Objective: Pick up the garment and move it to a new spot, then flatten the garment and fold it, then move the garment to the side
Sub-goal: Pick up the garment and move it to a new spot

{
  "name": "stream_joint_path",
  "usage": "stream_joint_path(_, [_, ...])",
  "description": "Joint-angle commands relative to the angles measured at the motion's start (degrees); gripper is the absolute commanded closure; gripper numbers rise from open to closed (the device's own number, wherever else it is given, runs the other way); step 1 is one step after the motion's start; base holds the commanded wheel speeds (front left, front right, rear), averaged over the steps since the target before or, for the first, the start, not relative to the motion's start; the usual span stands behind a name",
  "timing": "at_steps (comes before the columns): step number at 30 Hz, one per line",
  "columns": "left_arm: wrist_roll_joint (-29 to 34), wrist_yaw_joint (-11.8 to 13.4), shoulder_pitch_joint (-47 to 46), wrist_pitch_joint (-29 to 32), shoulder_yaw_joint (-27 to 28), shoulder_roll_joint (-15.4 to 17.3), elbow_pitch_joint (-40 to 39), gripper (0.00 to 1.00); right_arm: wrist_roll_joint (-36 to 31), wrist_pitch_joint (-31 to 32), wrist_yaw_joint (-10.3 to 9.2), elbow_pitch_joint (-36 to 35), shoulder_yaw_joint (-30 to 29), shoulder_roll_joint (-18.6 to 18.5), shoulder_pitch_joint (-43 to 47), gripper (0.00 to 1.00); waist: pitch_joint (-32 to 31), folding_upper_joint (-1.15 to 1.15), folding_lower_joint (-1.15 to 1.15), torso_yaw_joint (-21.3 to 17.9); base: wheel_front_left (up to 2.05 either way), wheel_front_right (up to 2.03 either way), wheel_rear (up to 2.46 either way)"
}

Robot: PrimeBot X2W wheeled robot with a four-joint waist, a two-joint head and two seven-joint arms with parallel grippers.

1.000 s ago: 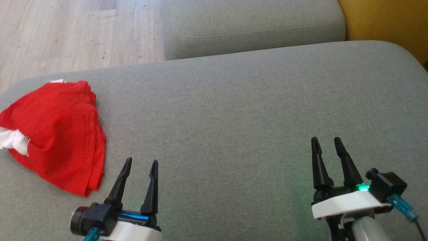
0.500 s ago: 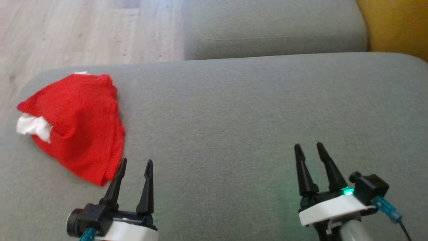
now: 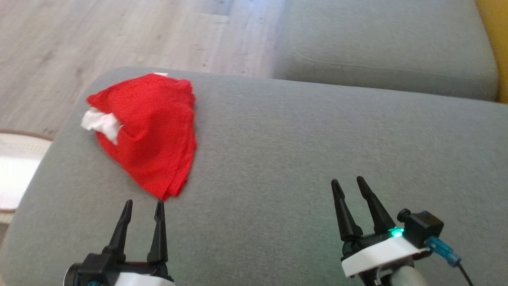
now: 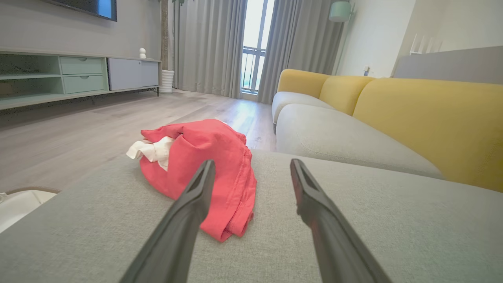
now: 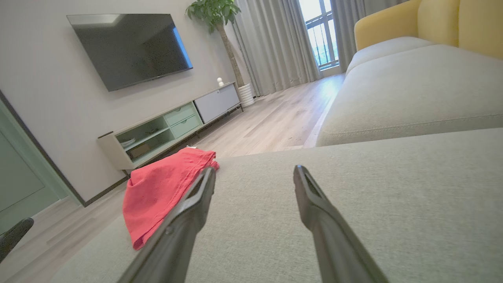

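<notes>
A crumpled red garment (image 3: 149,129) with a white patch at its left side lies near the far left corner of the grey cushion (image 3: 301,151). My left gripper (image 3: 143,205) stands open just in front of the garment's near tip, nothing between its fingers. In the left wrist view the garment (image 4: 208,169) sits right ahead of the open left gripper (image 4: 251,167). My right gripper (image 3: 348,183) is open over bare cushion at the lower right, well apart from the garment. The right wrist view has the garment (image 5: 161,186) off to the left of the right gripper (image 5: 255,171).
Wooden floor (image 3: 99,35) lies beyond the cushion's left and far edges. A second grey cushion (image 3: 381,51) and yellow sofa backs (image 4: 424,118) are at the far right. A pale rug or basket edge (image 3: 16,167) shows at the left.
The head camera has swung left, so the garment now sits further right in its view. Both grippers stay open and appear lower in the picture.
</notes>
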Motion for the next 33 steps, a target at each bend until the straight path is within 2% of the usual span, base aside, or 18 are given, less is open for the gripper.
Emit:
stream_joint_path(1, [0.63, -0.16, -1.55, -0.56, 2.09, -0.1, -2.03, 0.0, 0.67, -0.63, -0.04, -1.72, 1.65, -0.32, -0.75, 0.0, -0.83, 0.0, 0.0, 2.68, 0.0, 0.0, 0.0])
stream_joint_path(7, [1.36, -0.26, -0.82, -0.56, 2.65, -0.1, -2.19, 0.0, 1.18, -0.63, -0.04, -1.74, 2.66, -0.32, -0.26, 0.0, -1.68, 0.0, 0.0, 6.64, 0.0, 0.0, 0.0])
stream_joint_path(16, [2.44, -0.34, -0.23, -0.56, 2.84, -0.04, -2.42, 0.0, 2.22, -0.63, -0.04, -1.3, 4.69, -0.32, 0.12, 0.0, -2.36, 0.0, 0.0, 9.77, 0.0, 0.0, 0.0])
stream_joint_path(26, [2.03, -0.39, -0.48, -0.56, 3.91, -0.02, -3.04, 0.0, 1.93, -0.63, -0.04, -1.32, 5.73, -0.32, -0.09, 0.0, -0.96, 0.0, 0.0, 10.03, 0.0, 0.0, 0.0])
stream_joint_path(30, [0.92, -0.39, -2.63, -0.56, 5.29, 0.28, -3.71, 0.0, 0.33, -0.63, -0.04, -1.54, 4.84, -0.32, -1.22, 0.0, 1.93, 0.0, 0.0, 9.18, 0.0, 0.0, 0.0])
stream_joint_path(33, [0.71, -0.4, -6.33, -0.56, 6.2, 1.94, -3.84, 0.0, -1.08, -0.63, -0.04, -2.29, 2.92, -0.32, -2.43, 0.0, 5.51, 0.0, 0.0, 8.33, 0.0, 0.0, 0.0])
